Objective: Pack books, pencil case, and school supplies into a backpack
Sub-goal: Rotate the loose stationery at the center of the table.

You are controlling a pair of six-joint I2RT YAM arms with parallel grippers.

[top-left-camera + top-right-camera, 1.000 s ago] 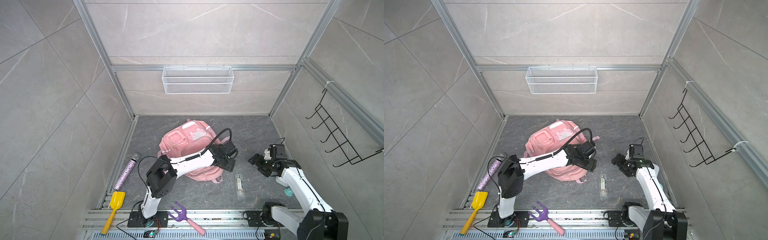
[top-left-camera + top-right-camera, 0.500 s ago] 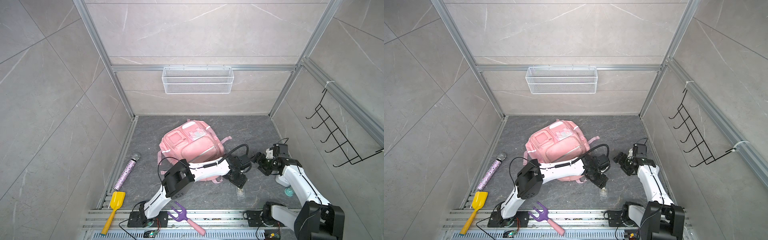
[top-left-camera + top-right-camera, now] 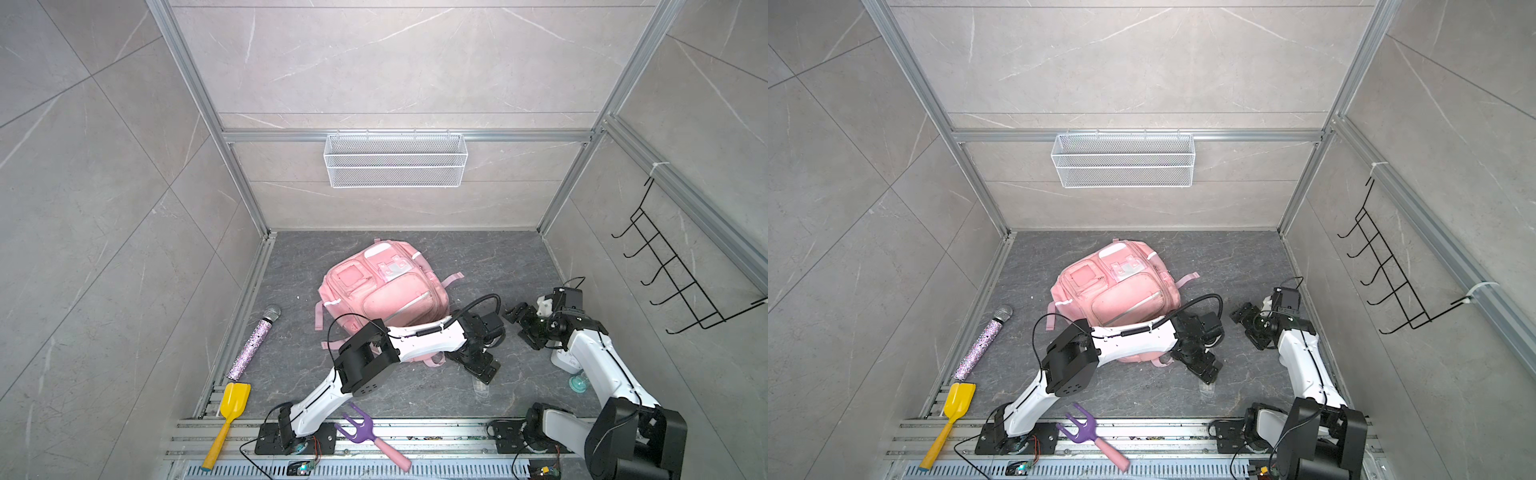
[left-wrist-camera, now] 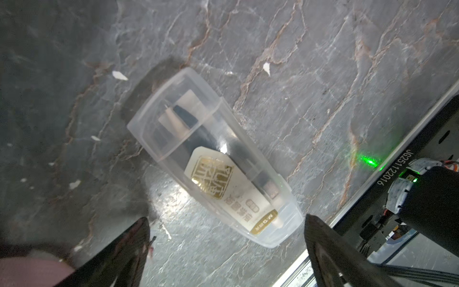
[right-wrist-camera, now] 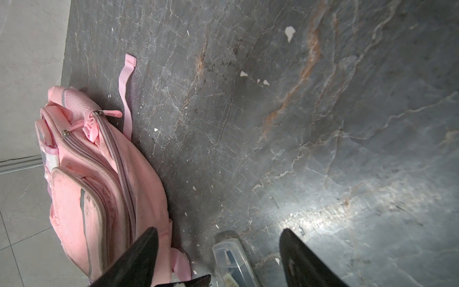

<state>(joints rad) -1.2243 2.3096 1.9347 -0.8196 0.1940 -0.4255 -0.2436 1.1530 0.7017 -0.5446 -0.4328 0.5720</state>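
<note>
Right now the school supplies packet [image 4: 213,159] lies flat on the dark worktop [image 4: 323,74], close beside the backpack [image 3: 382,299]. In both top views it is mostly hidden beneath the left hand [image 3: 478,368]. That hand is spread wide above it, with a finger on either side of the labelled end, and touches nothing. The right hand [image 3: 523,323] hovers nearby, also spread and empty.

The packet looks like thin, clear, hard plastic. It is probably very light, smooth enough to skid on the stone surface, and liable to crack or squirt free under a hard squeeze. A sleeve-like cap [image 4: 173,111] covers one end. I would therefore pinch gently across the narrow width at the labelled body rather than at the cap, which might slide off.
</note>
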